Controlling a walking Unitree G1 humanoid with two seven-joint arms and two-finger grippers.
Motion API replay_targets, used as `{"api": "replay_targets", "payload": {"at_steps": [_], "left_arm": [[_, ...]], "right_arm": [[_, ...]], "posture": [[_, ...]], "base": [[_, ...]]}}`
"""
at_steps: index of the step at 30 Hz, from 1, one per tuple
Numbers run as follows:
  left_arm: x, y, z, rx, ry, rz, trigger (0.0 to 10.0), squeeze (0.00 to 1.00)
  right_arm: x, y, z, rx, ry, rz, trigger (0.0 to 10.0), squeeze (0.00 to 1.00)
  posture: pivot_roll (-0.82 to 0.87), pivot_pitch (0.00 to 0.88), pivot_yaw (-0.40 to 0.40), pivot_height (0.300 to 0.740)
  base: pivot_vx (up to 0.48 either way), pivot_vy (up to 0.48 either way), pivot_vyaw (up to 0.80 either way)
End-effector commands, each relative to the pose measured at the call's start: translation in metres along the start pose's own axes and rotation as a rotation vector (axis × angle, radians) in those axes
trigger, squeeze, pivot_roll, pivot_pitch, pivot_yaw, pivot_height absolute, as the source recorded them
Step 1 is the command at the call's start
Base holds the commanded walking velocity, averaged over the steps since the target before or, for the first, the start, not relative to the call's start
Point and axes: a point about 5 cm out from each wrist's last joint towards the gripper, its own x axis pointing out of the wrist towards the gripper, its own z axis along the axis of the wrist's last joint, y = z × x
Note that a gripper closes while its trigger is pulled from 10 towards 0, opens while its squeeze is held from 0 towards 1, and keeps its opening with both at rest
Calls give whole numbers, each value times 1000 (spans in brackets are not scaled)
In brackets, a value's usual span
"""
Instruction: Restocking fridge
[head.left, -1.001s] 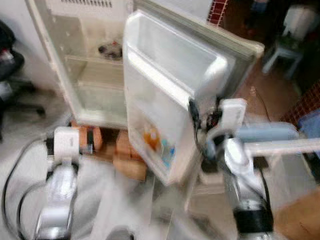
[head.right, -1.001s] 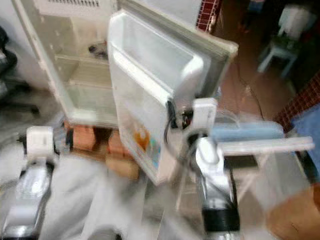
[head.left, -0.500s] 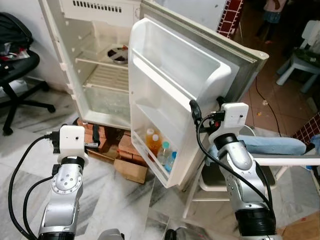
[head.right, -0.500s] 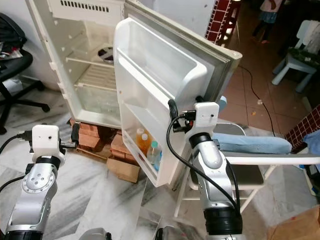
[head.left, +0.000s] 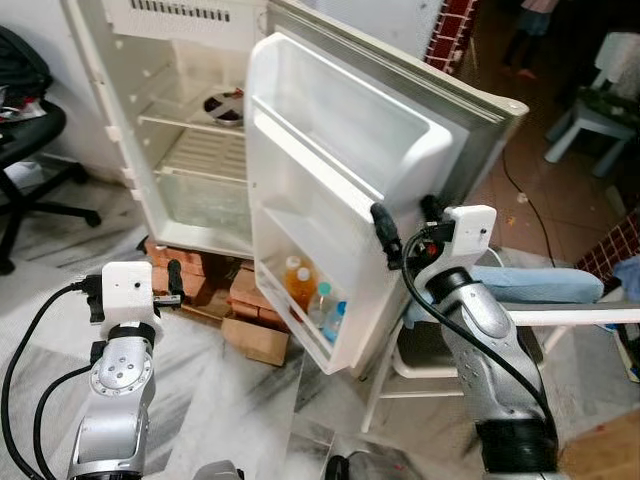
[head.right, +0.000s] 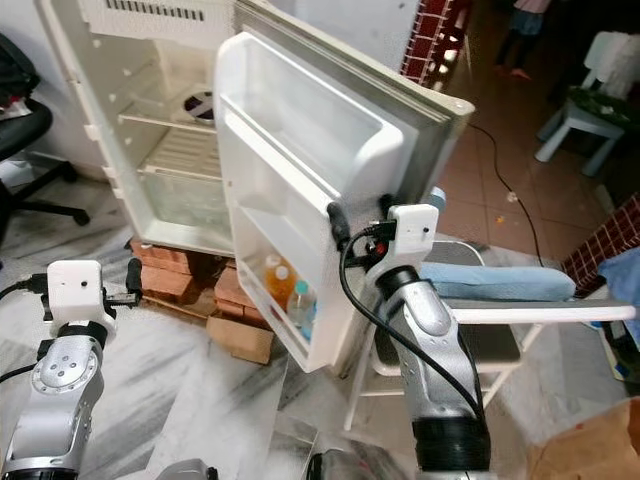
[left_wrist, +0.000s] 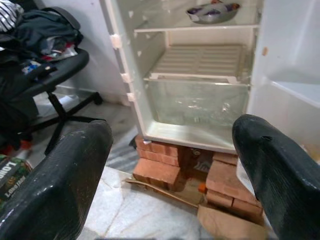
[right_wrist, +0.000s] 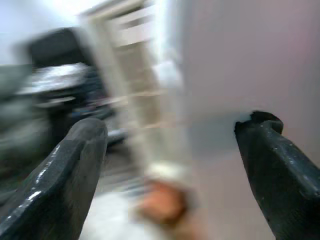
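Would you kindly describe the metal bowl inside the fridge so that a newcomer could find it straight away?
Start at the open white fridge standing on bricks, and look into its main cabinet rather than the door. The metal bowl sits on the upper shelf, above the white wire rack. It is round and silvery, unlike the orange bottles in the door's bottom bin.

I see the fridge (head.left: 190, 130) standing on bricks (head.left: 200, 275). Its door (head.left: 340, 200) swings out to the right of the fridge. Bottles (head.left: 310, 300) sit in the lowest shelf of the door. A bowl (head.left: 222, 104) rests on a shelf inside the fridge. A chair (head.left: 25, 150) is left of the fridge. A stool (head.left: 440, 350) stands right of the door.
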Motion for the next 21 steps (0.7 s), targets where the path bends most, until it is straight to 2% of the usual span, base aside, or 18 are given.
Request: {"api": "replay_targets", "payload": {"at_steps": [1,2,4,6,7,8,9,15,16,17,21], "left_arm": [[-1,5,-10,8,60,31,10000,0],[-2,9,-14,5,84,56,10000,0],[-3,13,-18,-4,114,83,10000,0],[-6,21,-25,-9,149,125,10000,0],[-6,21,-25,-9,149,125,10000,0],[-7,24,-27,-9,167,142,10000,0],[-8,28,-31,-13,193,163,10000,0],[-9,34,-39,-40,233,185,10000,0],[-9,34,-39,-40,233,185,10000,0],[-10,33,-38,-38,235,183,10000,0],[-10,32,-36,-38,231,178,10000,0]], "right_arm": [[2,23,4,41,11,170,10000,0],[0,27,3,43,23,207,10000,0],[-3,23,1,29,37,189,10000,0],[-6,1,-6,-72,66,18,10000,0],[-6,1,-6,-72,66,18,10000,0],[-9,-9,-6,-117,57,-45,10000,0],[-13,-16,-4,-123,48,-86,10000,0],[-38,-15,-11,-53,146,12,10000,0],[-38,-15,-11,-53,146,12,10000,0],[-50,-15,-15,-32,210,56,10000,0],[-60,-27,-16,-70,265,6,10000,0]], "posture": [[4,0,-69,740],[3,0,-70,740],[1,0,-70,740],[2,0,-70,740],[2,0,-70,740],[2,0,-70,740],[4,0,-68,740],[1,0,-66,740],[1,0,-66,740],[-2,0,-64,740],[-2,0,-61,740]], "base": [[0,0,0],[0,0,0],[0,0,0],[0,0,0],[0,0,0],[0,0,0],[0,0,0],[0,0,0],[0,0,0],[0,0,0],[0,0,0]]}}
